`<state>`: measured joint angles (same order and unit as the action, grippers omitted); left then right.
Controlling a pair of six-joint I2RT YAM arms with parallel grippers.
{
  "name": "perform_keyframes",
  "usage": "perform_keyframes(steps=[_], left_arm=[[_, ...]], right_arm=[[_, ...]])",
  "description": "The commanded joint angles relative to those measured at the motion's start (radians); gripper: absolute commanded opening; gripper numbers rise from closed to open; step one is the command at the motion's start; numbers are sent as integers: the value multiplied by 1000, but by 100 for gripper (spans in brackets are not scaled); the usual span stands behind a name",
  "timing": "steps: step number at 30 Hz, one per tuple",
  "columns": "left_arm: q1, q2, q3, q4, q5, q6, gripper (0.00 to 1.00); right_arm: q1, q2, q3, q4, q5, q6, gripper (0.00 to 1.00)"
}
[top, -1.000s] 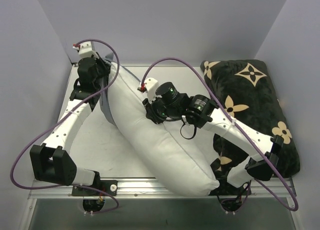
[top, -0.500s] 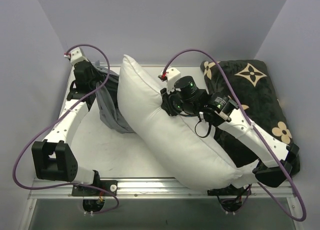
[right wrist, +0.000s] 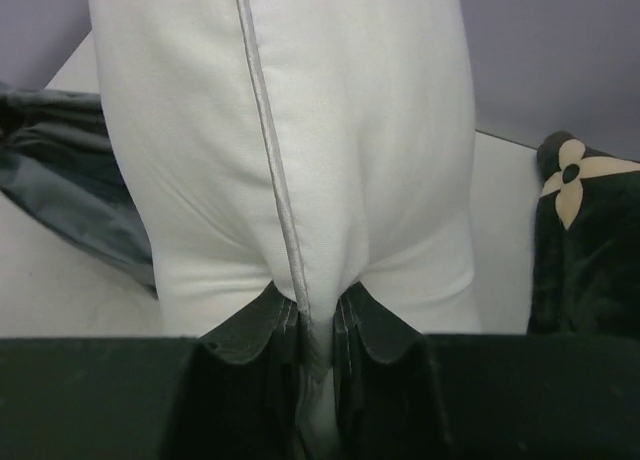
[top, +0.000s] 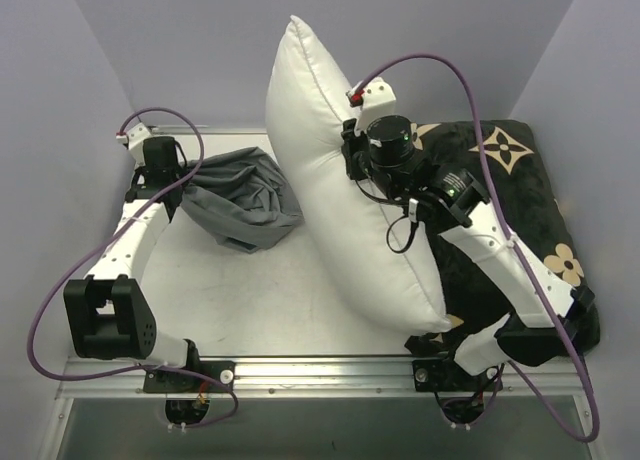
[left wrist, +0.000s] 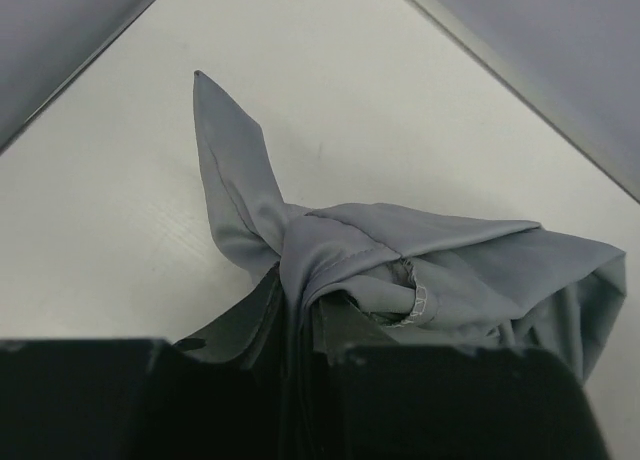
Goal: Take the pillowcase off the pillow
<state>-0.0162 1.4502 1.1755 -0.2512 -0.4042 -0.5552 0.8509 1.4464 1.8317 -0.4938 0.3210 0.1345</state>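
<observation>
The white pillow (top: 345, 195) (right wrist: 290, 150) is lifted, its far end raised toward the back wall and its near corner by the right arm's base. My right gripper (top: 347, 150) (right wrist: 316, 325) is shut on its seamed edge. The grey pillowcase (top: 245, 198) (left wrist: 400, 255) lies in a crumpled heap on the table, left of the pillow and apart from it. My left gripper (top: 178, 183) (left wrist: 300, 315) is shut on a bunched fold of the pillowcase at its left end. One corner of the fabric sticks up past the fingers in the left wrist view.
A black plush cushion with tan flower motifs (top: 520, 210) (right wrist: 590, 240) fills the right side of the table, under the right arm. Grey walls close in on the left, back and right. Bare white tabletop (top: 260, 290) lies between the arms' bases and the heap.
The right gripper has swung the pillow up and to the right, out of the pillowcase. The left gripper moved left with the pillowcase, which now lies free in a heap.
</observation>
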Motion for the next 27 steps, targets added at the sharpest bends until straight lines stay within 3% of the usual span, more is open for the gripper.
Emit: perform_keyframes(steps=[1, 5, 7, 12, 13, 16, 24, 27], left_arm=[[50, -7, 30, -114, -51, -46, 0], [68, -50, -19, -120, -6, -66, 0], [68, -74, -36, -123, 18, -69, 6], [68, -143, -106, -106, 91, -91, 39], [68, -158, -120, -103, 113, -89, 52], [68, -183, -120, -103, 137, -71, 70], [67, -277, -42, -172, 217, 49, 89], [65, -318, -28, -192, 258, 84, 90]], right_arm=[[-18, 52, 41, 239, 139, -26, 0], [-32, 129, 66, 294, 181, -38, 0], [-32, 198, 92, 314, 176, -42, 0], [-26, 327, 90, 379, 93, 14, 0], [-26, 372, 100, 388, 61, 48, 0], [-26, 451, 104, 402, -2, 127, 0], [-29, 509, 109, 391, -219, 257, 0], [-30, 488, 107, 376, -356, 296, 16]])
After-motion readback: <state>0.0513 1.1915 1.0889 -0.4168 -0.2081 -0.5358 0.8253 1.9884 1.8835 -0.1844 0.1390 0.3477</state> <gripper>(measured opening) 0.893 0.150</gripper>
